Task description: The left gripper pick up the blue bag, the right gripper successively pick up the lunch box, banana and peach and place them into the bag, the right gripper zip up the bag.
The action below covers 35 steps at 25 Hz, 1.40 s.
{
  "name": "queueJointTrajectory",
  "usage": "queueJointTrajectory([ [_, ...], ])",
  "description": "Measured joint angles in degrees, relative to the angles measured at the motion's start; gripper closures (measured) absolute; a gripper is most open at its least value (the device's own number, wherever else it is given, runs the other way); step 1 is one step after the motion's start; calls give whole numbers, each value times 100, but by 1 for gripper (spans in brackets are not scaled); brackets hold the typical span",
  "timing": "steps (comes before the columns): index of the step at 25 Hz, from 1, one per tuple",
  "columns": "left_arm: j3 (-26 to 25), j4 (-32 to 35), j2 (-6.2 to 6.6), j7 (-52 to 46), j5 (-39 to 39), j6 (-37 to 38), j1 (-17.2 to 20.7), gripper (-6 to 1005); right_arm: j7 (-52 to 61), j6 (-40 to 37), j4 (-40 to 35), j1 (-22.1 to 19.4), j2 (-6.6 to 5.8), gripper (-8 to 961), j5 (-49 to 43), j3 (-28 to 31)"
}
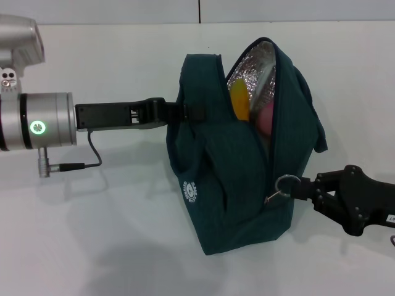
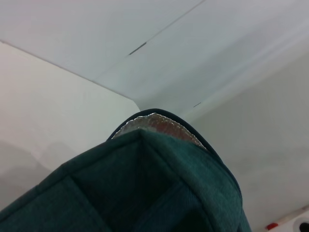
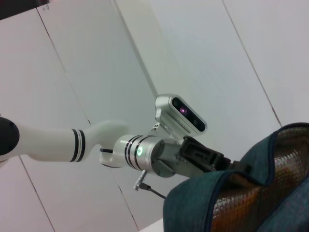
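bag: the blue bag rests on the white table, with its mouth partly open toward the far side and silver foil lining showing.
contents: a yellow-orange banana and a pink peach show through the gap; the lunch box is not clearly visible, so i judge it lies deeper inside.
zipper: the metal ring pull sits low on the zip line, on the bag's right-hand side, with the track above it unclosed.
left gripper: the left gripper reaches in from the left at the upper edge of the bag; its tips are buried in fabric, and since the bag is steadied by it, it appears clamped on the cloth.
right gripper: the right gripper is at the ring pull, its 2 fingers closed narrowly on it.
stage: judged to be the zipping step, barely begun.
handling: the fabric is soft and will buckle if the pull is dragged without counter-tension; the load of 3 items makes it sag. the ring is small, hard and likely slippery, best taken across its loop and drawn along the track.
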Motion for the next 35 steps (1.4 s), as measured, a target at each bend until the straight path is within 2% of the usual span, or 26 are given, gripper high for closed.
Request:
queueJointTrajectory([
  [7, -30, -132, -35, 355, -91, -14, 58, 890, -6, -74, 2, 36, 16, 936, 78, 6],
  [12, -19, -138, -38, 735, -479, 10, 245, 890, -5, -225, -6, 51, 17, 936, 293, 8],
  [18, -16, -119, -29, 1181, -1028, 178, 535, 681, -20, -284, 7, 20, 18, 936, 530, 14],
  [20, -17, -119, -28, 1294, -1106, 256, 577, 436, -22, -291, 27, 18, 22, 936, 638, 14],
  [30, -16, -275, -41, 1918, -1208, 675, 757, 357, -82, -419, 44, 93, 54, 936, 1329, -50],
  [35, -32, -458, -43, 2536, -1394, 1094, 845, 348, -97, -388, 137, 322, 81, 936, 1541, -56],
])
